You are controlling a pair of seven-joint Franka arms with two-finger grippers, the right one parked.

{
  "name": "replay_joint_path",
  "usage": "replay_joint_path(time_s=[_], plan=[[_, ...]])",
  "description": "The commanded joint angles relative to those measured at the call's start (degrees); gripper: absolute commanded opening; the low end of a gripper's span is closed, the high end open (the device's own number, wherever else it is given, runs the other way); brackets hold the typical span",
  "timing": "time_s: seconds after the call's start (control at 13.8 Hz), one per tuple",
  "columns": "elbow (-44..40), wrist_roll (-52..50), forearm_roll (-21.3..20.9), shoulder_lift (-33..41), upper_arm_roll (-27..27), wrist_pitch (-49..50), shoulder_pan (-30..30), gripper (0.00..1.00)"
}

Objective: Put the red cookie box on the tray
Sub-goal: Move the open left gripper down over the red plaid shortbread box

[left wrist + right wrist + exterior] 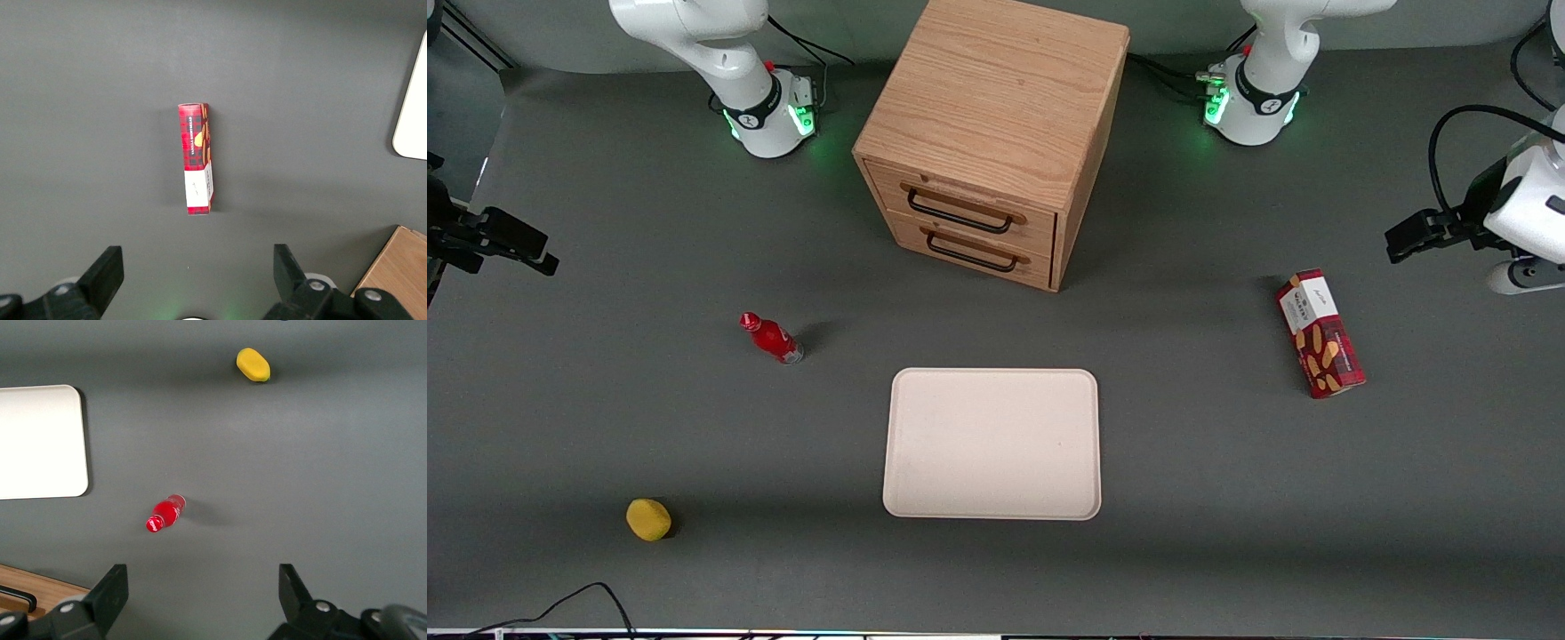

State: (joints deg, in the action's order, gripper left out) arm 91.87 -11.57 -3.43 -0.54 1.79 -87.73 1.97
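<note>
My gripper (193, 283) hangs spread wide and empty above the box (1320, 334), which lies flat on the table toward my end, well apart from the tray (992, 443), because I must straddle its narrow sides to lift it.

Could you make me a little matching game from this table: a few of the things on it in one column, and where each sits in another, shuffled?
Things:
1. red cookie box
2. tray
3. small red bottle
4. yellow object
5. hand

Places:
A. in front of the wooden drawer cabinet, nearer the front camera
B. toward the parked arm's end, nearest the front camera
C. lying on the table toward the working arm's end
D. toward the parked arm's end, between cabinet and yellow object in depth
E. raised above the table, open, holding nothing

Pairs: 1-C, 2-A, 3-D, 4-B, 5-E
</note>
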Motion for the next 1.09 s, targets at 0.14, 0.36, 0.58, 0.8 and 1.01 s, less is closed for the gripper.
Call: replay_joint_path(time_s=[0.14, 0.36, 0.58, 0.8, 1.01], plan=[[-2.3, 0.5, -0.3, -0.9, -1.1, 2.1, 1.6, 1.0], [-2.0, 0.8, -0.2, -0.9, -1.1, 2.3, 1.4, 1.0], [0.0, 3.7, -0.2, -1.0, -1.3, 2.2, 1.2, 1.0], [4.8, 4.0, -0.3, -1.0, -1.7, -2.0, 0.8, 1.0], [11.1, 4.3, -0.3, -1.0, -1.7, -9.8, -1.1, 1.0]])
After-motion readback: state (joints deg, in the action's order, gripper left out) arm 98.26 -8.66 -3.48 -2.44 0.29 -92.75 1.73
